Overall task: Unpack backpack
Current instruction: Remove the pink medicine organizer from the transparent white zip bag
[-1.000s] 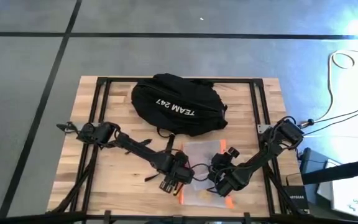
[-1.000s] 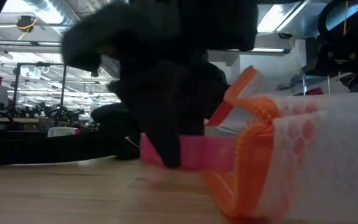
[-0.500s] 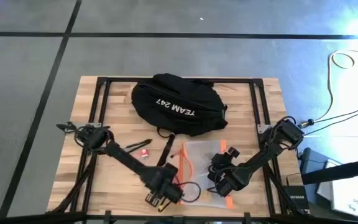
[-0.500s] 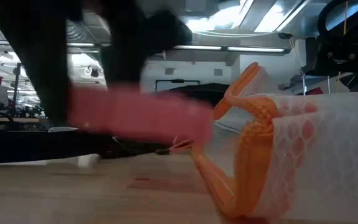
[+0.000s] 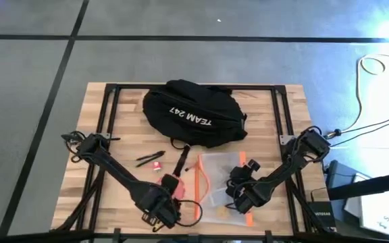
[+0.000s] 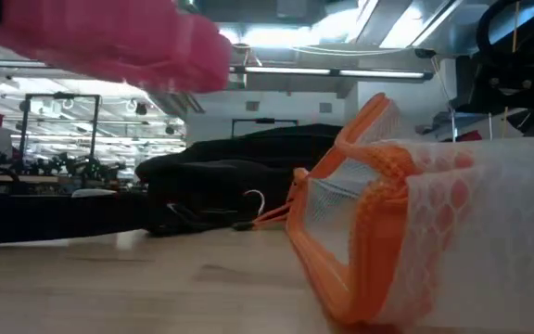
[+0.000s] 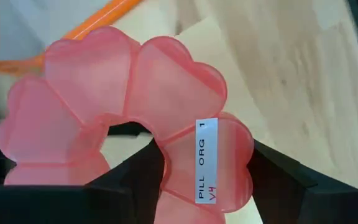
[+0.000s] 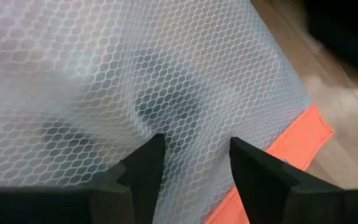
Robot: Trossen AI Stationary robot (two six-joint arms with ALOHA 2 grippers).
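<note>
The black backpack [image 5: 193, 113] with white "TEAM 247" lettering lies at the table's far middle. In front of it lies a white mesh pouch [image 5: 220, 182] with orange trim, its orange mouth [image 6: 327, 218] gaping toward the left. My right gripper [image 5: 240, 196] is partly open over the pouch's mesh. My left gripper [image 5: 166, 201], near the front edge left of the pouch, is shut on a pink pill organizer [image 7: 123, 106], a ring of heart-shaped boxes. In the low view the organizer [image 6: 109, 42] is high above the table. My left gripper pinches one heart-shaped box of the ring, the one with the white label [image 7: 205, 158], between its two fingers [image 7: 278, 180]. The rest of the ring stands out beyond the fingertips. The organizer is lifted clear of the table. My right gripper's two fingers stand apart at the pouch's upper mesh layer [image 8: 166, 118], coming from above. The mesh puckers into a fold between them. The pouch's underside rests on the table, and its right part stands raised [image 6: 489, 213].
A black pen [image 5: 147, 158], a small red and white item [image 5: 156, 165] and a dark strap [image 5: 181, 160] lie between the backpack and the left arm. Black frame rails [image 5: 107, 115] run along the table's left and right sides. Bare wood [image 5: 113, 196] lies at the near left.
My left gripper has drawn the pink organizer out of the pouch's mouth, moving toward the table's left and near edges and rising, so the organizer is now lifted clear. The pouch's orange mouth has sprung wider open. My right gripper has stayed on the mesh.
</note>
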